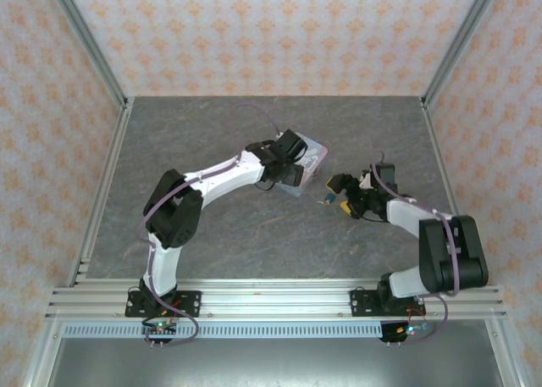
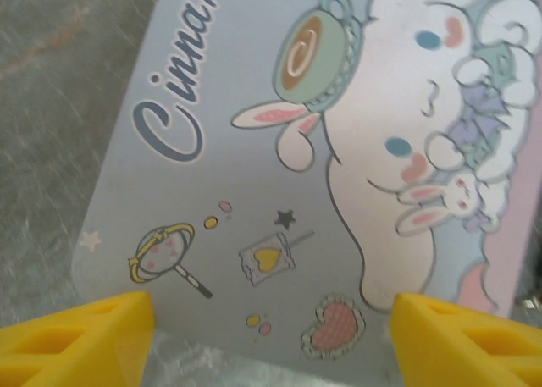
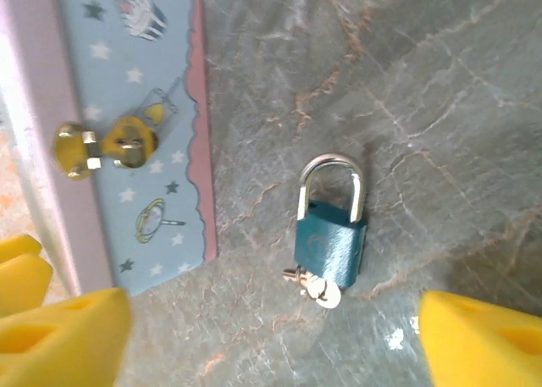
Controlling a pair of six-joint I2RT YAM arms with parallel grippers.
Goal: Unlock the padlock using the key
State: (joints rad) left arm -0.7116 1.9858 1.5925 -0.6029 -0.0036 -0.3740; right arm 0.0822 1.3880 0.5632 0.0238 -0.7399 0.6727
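Yellow fingertips of my right tool are standing wide apart, pinching nothing, above the small teal-blue padlock with silvery shackle, lying flat on the grey marbled surface beside the pastel cartoon tin box. Its tiny silvery key is sitting at the lock's bottom end; the shackle is looking sprung up out of the body, so I am judging the unlocking finished. How deep the key goes is unclear. My left tool is hovering spread over the tin's lid.

left pincer spread, right pincer spread
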